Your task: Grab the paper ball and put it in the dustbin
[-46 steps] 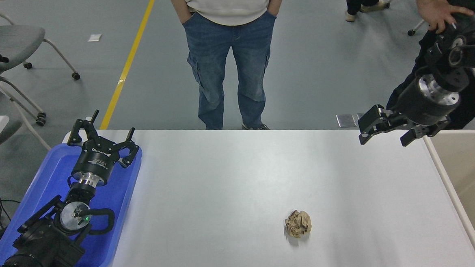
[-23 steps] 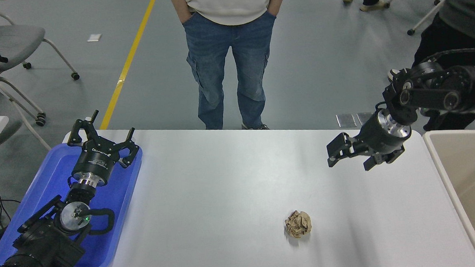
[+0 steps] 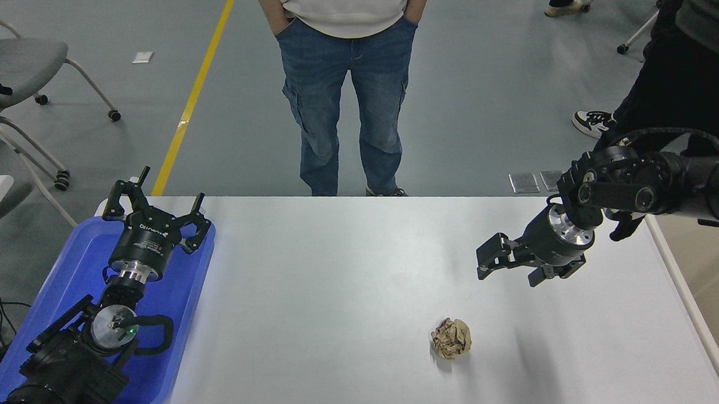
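The tan-brown paper ball lies on the white table, right of the middle and near the front. My right gripper is open and empty, in the air above the table, up and to the right of the ball and apart from it. Its arm comes in from the right edge. The beige dustbin stands at the table's right end, partly cut off by the picture's edge. My left gripper is open and parked over the blue tray at the lower left.
A shallow blue tray sits at the table's left end under the left arm. A person in jeans stands at the far side. Another person in dark clothes stands at the far right, behind my right arm. Chairs stand at the upper left.
My right gripper has come down and to the left, from near the table's far right corner towards the paper ball. The person at the right has drawn back. The left arm and the ball have not moved.
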Motion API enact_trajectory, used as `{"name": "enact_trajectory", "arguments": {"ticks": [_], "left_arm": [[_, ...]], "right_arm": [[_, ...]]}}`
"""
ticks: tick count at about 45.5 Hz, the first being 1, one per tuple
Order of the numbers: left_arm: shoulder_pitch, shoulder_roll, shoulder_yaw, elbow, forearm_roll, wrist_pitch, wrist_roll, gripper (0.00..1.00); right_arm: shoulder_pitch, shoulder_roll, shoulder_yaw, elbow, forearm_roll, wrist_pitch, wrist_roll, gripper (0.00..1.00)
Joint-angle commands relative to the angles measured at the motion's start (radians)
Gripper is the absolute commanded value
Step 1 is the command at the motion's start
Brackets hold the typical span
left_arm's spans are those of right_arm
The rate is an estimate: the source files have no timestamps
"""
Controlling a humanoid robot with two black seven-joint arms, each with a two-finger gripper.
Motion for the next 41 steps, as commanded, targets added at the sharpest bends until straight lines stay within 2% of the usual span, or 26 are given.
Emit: {"name": "enact_trajectory", "arguments": {"ticks": [1, 13, 41], "left_arm": [[0.000, 0.000, 0.000, 0.000, 0.000, 0.000, 0.000, 1.00], [0.000, 0.000, 0.000, 0.000, 0.000, 0.000, 0.000, 1.00], [0.000, 0.000, 0.000, 0.000, 0.000, 0.000, 0.000, 1.00]], "right_arm": [[-0.081, 0.005, 0.071, -0.009, 0.000, -0.006, 0.001, 1.00], [-0.165, 0.039, 0.128, -0.066, 0.004, -0.010, -0.001, 1.00], [-0.325, 0.031, 0.262, -0.143, 0.015, -0.055, 0.001, 1.00]]}}
